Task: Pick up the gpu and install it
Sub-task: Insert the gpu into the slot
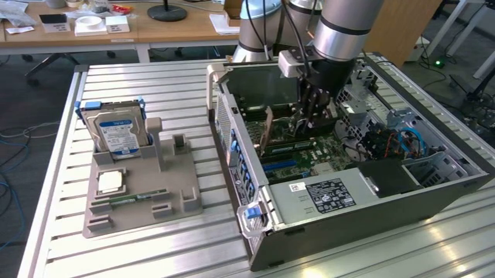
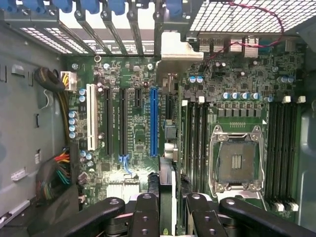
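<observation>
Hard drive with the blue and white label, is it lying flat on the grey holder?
No, the hard drive stands upright on its edge in a slot at the back of the grey holder.

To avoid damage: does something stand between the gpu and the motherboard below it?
Nothing visible does. The claw holds the gpu on edge above the motherboard, beside the blue slot; directly under the card is hidden.
</observation>
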{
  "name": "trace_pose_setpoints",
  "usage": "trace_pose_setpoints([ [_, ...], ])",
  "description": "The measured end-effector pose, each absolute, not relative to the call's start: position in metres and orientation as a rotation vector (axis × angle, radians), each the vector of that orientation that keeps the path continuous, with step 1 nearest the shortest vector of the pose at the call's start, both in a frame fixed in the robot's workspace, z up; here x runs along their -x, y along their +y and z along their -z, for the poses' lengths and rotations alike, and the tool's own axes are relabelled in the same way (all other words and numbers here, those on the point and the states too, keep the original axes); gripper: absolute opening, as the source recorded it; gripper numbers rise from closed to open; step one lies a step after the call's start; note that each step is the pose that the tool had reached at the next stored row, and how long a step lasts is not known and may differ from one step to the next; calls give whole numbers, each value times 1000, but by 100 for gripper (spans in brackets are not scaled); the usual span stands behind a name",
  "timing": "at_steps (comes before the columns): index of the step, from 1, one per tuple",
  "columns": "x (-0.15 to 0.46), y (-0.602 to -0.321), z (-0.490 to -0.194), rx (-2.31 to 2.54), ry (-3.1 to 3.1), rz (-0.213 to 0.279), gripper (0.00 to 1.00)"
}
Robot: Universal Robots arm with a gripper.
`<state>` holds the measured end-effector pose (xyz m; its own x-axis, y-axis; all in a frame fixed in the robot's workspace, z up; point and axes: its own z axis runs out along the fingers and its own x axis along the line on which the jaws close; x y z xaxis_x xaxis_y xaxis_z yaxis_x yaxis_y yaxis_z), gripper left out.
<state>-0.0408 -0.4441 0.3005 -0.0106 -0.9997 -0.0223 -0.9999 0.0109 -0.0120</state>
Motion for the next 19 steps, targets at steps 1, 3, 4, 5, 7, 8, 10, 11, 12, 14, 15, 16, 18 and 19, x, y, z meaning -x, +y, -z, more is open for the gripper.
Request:
trace_pose_setpoints([
  [1, 41, -445, -300, 2191, 2217, -11, 26],
  [3, 41, -446, -299, 2189, 2219, -11, 26],
  [4, 41, -446, -298, 2188, 2219, -11, 26],
  [5, 41, -446, -299, 2188, 2219, -11, 26],
  [7, 41, -447, -298, 2188, 2220, -11, 26],
  [8, 41, -447, -298, 2188, 2220, -11, 26],
  [10, 42, -447, -296, 2188, 2220, -11, 26],
  [11, 42, -447, -294, 2188, 2220, -11, 26],
  [12, 42, -448, -293, 2188, 2220, -11, 26],
  [14, 42, -448, -292, 2187, 2221, -11, 26],
  [15, 42, -448, -292, 2187, 2221, -11, 26],
  [16, 42, -448, -292, 2188, 2221, -11, 26],
  [18, 42, -448, -290, 2187, 2221, -11, 26],
  [19, 42, -448, -289, 2187, 2221, -11, 26],
])
